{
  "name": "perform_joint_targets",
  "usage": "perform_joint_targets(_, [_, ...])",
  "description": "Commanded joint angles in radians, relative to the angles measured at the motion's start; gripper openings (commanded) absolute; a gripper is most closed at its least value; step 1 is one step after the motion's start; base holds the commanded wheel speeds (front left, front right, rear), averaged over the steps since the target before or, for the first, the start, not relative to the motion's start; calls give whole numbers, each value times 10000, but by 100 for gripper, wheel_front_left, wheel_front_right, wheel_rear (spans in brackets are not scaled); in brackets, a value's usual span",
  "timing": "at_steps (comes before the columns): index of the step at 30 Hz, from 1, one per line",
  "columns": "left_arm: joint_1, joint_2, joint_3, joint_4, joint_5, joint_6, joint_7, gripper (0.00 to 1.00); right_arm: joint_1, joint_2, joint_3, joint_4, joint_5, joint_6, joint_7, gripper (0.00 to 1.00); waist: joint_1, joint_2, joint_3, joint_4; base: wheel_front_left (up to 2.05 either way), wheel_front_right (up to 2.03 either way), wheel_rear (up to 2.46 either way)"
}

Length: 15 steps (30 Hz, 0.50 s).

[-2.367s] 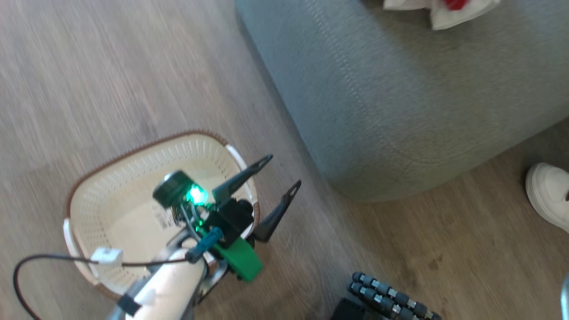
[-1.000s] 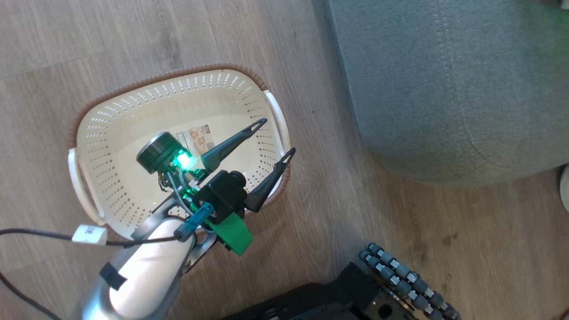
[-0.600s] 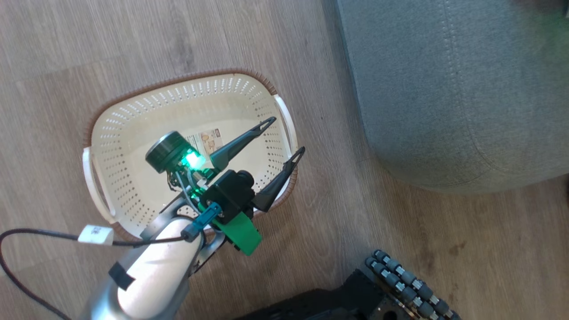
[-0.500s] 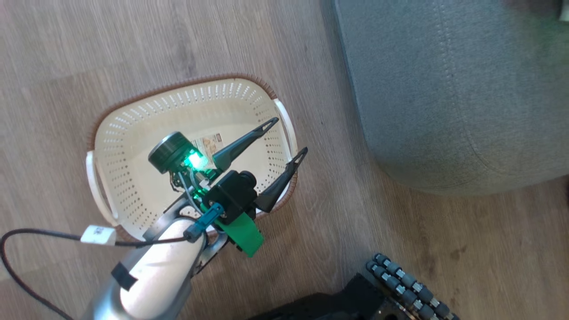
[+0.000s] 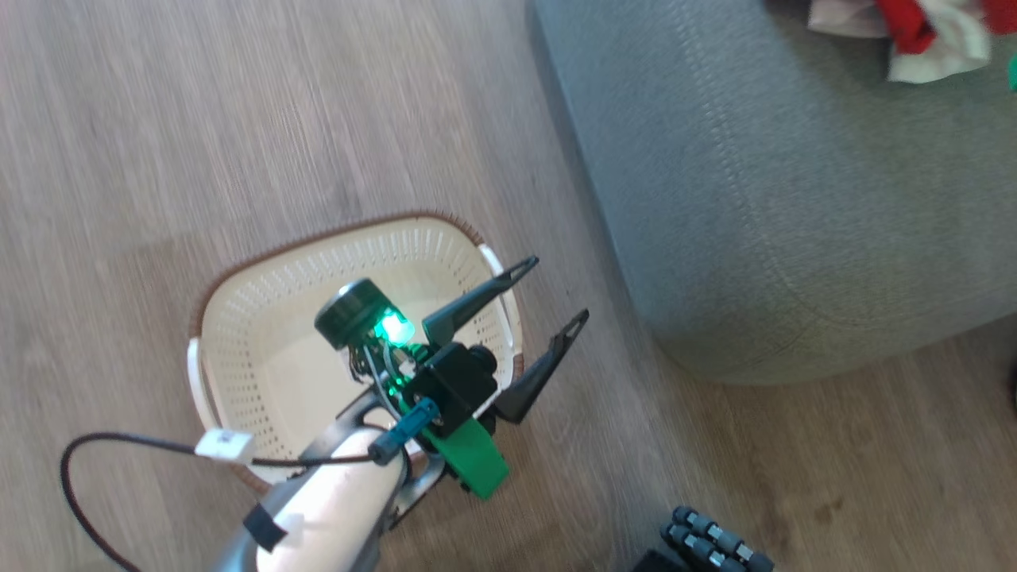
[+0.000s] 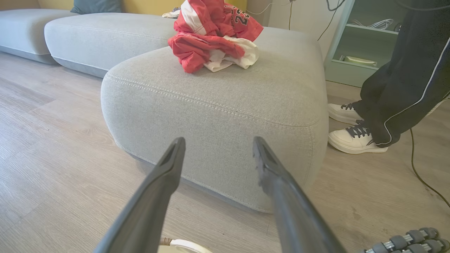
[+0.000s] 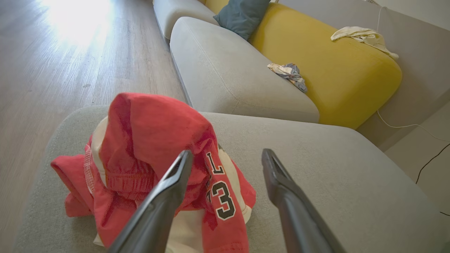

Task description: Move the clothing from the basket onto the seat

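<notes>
While I look down through the head camera, the left end effector (image 5: 558, 287) is nearest to me, its two long dark fingers spread wide and gripping nothing. One finger hangs over the right end of the small oval cream plastic basket (image 5: 238, 342) with its perforated sides and brown woven-look rim. The other is past that rim, over the grey-brown wood-plank floor (image 5: 159, 119). The basket stands on the floor near the rounded corner of the large grey-green upholstered seat (image 5: 794, 199), apart from it.

From the left wrist, the left end effector (image 6: 218, 140) points at that corner of the seat (image 6: 218, 105), where a pale stitched seam runs along the edge. Farther back on the cushion lies the clothing (image 6: 211, 42), a crumpled heap of bright red fabric with white panels and a printed number. To the right, a person in dark striped trousers (image 6: 404, 88) and white shoes (image 6: 355, 140) stands on the floor just beside the seat.

From the right wrist, the right end effector (image 7: 227, 153) hangs above the seat (image 7: 316, 168), released, with mostly the clothing showing between its fingers. Its left finger crosses in front of the clothing (image 7: 147, 151); I cannot tell whether they touch. Beyond are a second grey cushion (image 7: 228, 73), a yellow backrest (image 7: 316, 63) and a teal pillow (image 7: 242, 14).
</notes>
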Motion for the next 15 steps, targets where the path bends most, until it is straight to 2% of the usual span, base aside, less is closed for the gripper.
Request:
perform_joint_targets(1, [166,-129,200,-268,-77,-12,-49,100,157,-261,212,-484,163,-4,-64,100,1,0,-599,-189,0,0,0])
perform_joint_targets(5, [486,-309,334,-226,-181,9,-49,100,481,-434,681,-1154,495,-4,-64,100,1,0,-1248,-292,0,0,0])
perform_joint_targets(15, [1104,-832,1020,-327,-380,75,-49,100,2249,-921,1875,-4033,1943,-4,-64,100,1,0,-2518,-111,0,0,0])
